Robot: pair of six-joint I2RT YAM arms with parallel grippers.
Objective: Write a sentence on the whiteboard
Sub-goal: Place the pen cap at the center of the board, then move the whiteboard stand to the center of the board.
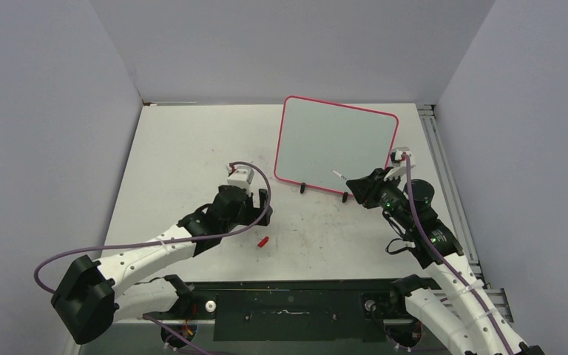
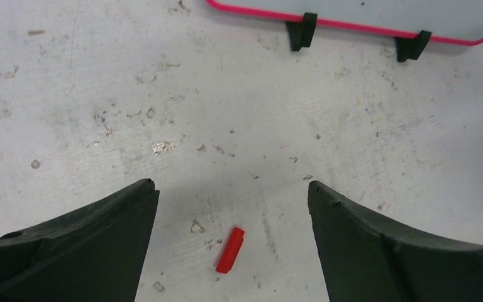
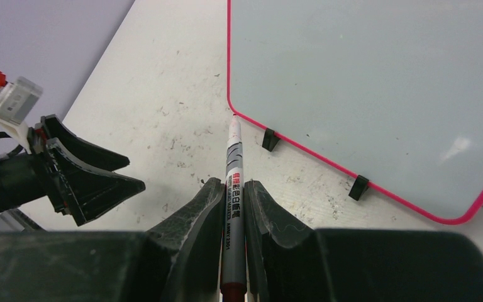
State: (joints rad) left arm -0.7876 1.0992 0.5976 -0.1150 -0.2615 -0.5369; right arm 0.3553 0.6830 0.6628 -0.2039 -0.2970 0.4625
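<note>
Left claw point(image 2: 233, 211): wide open, nothing between its fingers point(image 2: 94, 245). It hangs over the scuffed bench point(image 2: 100, 94), left of centre. A small red cap point(image 2: 230, 250) lies on the bench in the gap below those fingers and touches neither one.

Right claw point(image 3: 233, 192): closed tight on a marker point(image 3: 233, 163), which you hold by the barrel. The barrel is grey with print and the nose is white. The tip is bare and points away from the claw toward the board point(image 3: 365, 82). From the wrist view the tip sits just beside the rim at the board's near left corner. From the top view it shows against the lower part of the face. You cannot tell whether it touches.

Board: on the far right part of the bench, with a pale grey face, a pink-red rim and rounded corners. Two black feet point(image 2: 302, 31) clip its near edge and rest on the bench. It does not lie flat but stands, leaning back.

The two claws are well apart.
</note>
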